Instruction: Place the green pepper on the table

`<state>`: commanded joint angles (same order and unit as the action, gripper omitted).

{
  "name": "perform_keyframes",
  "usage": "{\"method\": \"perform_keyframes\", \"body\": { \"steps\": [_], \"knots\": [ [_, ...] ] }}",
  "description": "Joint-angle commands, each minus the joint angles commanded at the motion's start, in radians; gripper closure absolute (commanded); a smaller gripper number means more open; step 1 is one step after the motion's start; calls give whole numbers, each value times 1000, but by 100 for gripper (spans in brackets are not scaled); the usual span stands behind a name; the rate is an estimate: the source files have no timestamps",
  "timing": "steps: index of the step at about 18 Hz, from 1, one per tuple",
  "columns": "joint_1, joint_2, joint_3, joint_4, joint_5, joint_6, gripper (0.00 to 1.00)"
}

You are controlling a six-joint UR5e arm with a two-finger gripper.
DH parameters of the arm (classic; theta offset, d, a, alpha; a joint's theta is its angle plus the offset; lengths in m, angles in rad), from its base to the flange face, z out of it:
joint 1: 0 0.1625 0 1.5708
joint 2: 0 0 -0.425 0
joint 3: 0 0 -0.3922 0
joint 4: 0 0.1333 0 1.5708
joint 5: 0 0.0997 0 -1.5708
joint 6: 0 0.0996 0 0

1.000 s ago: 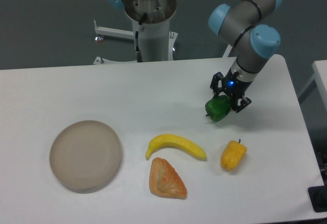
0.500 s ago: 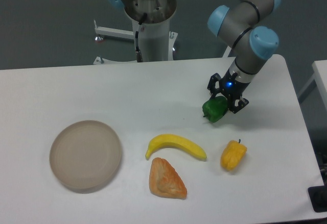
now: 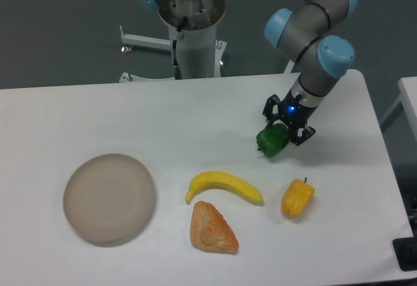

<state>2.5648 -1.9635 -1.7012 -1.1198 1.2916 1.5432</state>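
Tool (image 3: 284, 128) is clamped on the green pepper (image 3: 272, 140), fingers on either side of its upper part, blue light lit on the tool body. Pepper sits at the tool tip, right-centre of the desk (image 3: 195, 116); can't tell whether its underside is touching the desk surface or just above it. Arm comes down from the upper right, wrist tilted.

Taking the banana (image 3: 225, 186) as reference:
- green pepper: up and to the right, apart from it.
- yellow pepper (image 3: 297, 198): right of the banana's tip, near but not touching, lying on the desk, below the green pepper.
- orange pastry-like wedge (image 3: 211, 229): just below the banana, close to it.
- round beige plate (image 3: 109, 198): well to the left, nothing on it.

Robot base column (image 3: 193, 38) stands behind the desk's far edge, above the banana.
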Motion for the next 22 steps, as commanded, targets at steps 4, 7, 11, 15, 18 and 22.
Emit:
{"method": "perform_keyframes", "body": {
  "steps": [4, 7, 11, 15, 18, 22],
  "knots": [
    [-2, -2, 0, 0, 0, -5, 51],
    [-2, -2, 0, 0, 0, -6, 51],
    [-3, -5, 0, 0, 0, -11, 51],
    [-3, -8, 0, 2, 0, -12, 50],
    [-5, -9, 0, 2, 0, -12, 44],
    [-5, -9, 5, 2, 0, -12, 27]
  ]
}}
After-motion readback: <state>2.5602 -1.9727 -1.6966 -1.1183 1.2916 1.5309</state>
